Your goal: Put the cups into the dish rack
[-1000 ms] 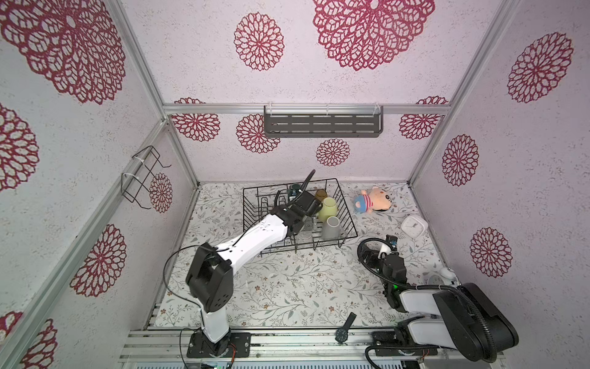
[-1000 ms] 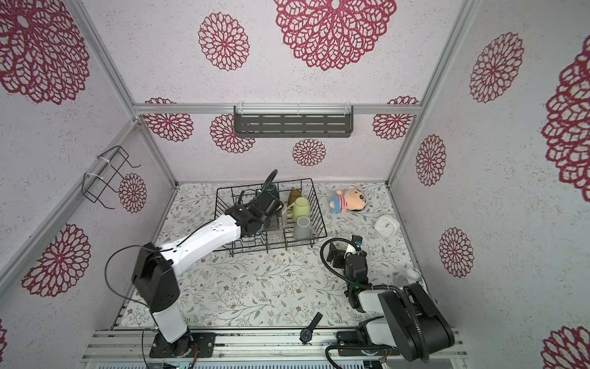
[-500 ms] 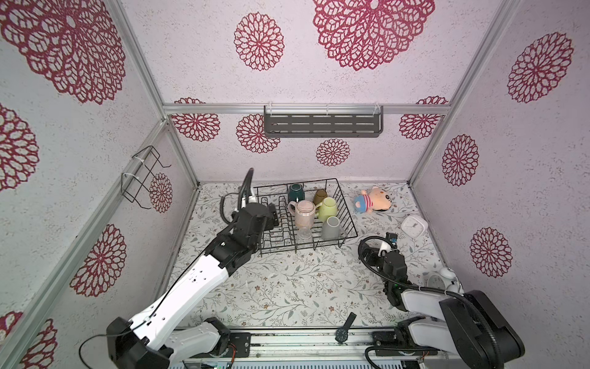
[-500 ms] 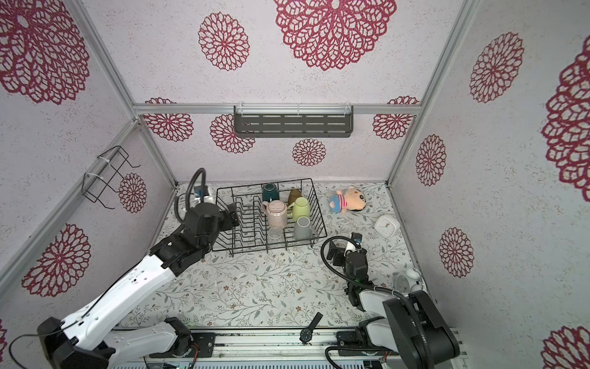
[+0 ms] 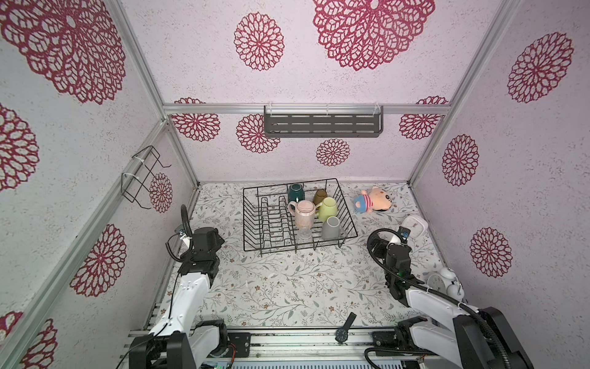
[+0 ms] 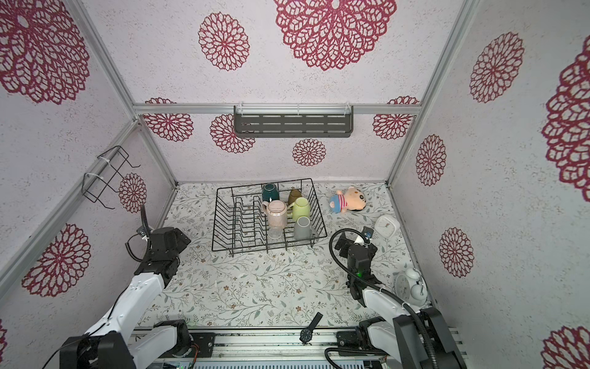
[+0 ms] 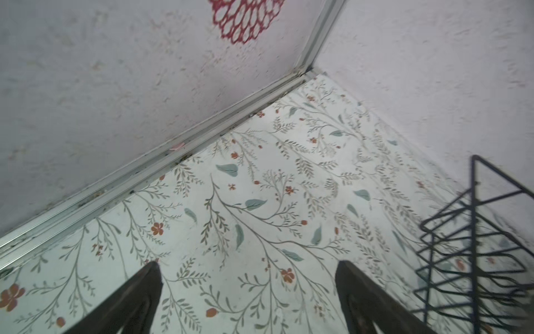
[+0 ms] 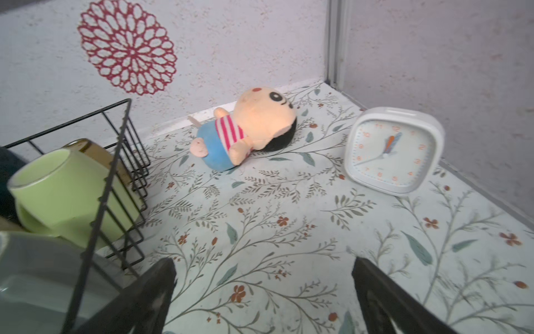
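Note:
The black wire dish rack (image 5: 268,220) (image 6: 238,220) stands at the back middle of the floor. In it are a dark teal mug (image 5: 295,192), an amber tumbler (image 5: 319,196), a yellow-green mug (image 5: 328,209), a pink mug (image 5: 304,214), a clear glass (image 5: 305,235) and a grey cup (image 5: 330,228). My left gripper (image 7: 248,264) is open and empty over bare floor, left of the rack (image 7: 476,245). My right gripper (image 8: 264,261) is open and empty by the rack's right side, close to the yellow-green mug (image 8: 66,188) and grey cup (image 8: 34,274).
A plush doll (image 5: 373,201) (image 8: 245,130) lies right of the rack. A white square clock (image 5: 415,225) (image 8: 394,150) stands near the right wall, and a bell alarm clock (image 5: 443,281) stands nearer the front. A wristwatch (image 5: 344,329) lies at the front edge.
My left arm has pulled out of the rack to the left front, with its jaws a little wider. The pink mug it was over now stands free. The right arm barely moved.

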You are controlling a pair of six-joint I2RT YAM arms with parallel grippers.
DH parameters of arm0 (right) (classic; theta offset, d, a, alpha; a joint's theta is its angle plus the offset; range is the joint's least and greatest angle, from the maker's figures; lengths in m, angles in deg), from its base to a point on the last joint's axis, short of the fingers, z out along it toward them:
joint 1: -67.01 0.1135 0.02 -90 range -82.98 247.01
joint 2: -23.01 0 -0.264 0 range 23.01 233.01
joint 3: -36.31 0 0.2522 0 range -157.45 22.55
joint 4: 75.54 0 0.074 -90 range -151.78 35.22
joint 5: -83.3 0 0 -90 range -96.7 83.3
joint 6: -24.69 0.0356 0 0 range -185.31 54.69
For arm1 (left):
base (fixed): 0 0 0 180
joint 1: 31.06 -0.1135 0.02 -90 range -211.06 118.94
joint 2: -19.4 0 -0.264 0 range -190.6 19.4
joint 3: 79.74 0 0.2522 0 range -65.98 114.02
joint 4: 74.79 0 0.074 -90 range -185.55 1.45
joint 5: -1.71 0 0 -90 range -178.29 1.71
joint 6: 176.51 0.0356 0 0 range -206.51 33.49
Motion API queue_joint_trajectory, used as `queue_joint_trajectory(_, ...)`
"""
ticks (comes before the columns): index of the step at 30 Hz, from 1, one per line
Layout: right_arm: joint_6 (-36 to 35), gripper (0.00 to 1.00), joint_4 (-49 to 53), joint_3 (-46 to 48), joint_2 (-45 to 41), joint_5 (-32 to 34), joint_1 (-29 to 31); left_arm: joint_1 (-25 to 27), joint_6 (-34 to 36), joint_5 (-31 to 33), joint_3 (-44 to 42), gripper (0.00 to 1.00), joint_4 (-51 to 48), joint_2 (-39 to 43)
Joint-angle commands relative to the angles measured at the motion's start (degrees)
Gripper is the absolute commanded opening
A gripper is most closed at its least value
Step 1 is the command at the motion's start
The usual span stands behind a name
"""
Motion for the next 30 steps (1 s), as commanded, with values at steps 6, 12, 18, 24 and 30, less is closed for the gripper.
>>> queue_joint_trajectory(6,-2.9,0.99,6.8,-2.2,-8.2,4.6,-3.2,-2.9,12.4,-10.2,-3.5,0.97,17.0,0.2)
queue_joint_trajectory(12,-5.8,0.98,-1.4,0.6,-5.4,8.5,-7.6,-3.7,27.6,-17.2,-12.2,0.97,38.8,-3.5)
queue_joint_trajectory(18,-17.4,0.99,-19.6,3.0,9.1,5.2,-9.8,-4.8,29.5,-21.8,-17.8,0.97,58.8,-10.3)
queue_joint_trajectory(24,-19.0,0.99,-34.3,3.9,18.7,-6.5,-12.3,-8.8,25.4,-30.9,-14.6,0.97,63.1,-18.9)
queue_joint_trajectory(30,-19.1,0.99,-39.6,2.7,26.4,-7.0,-12.8,-1.0,32.2,-20.3,-8.3,0.97,56.5,-25.1)
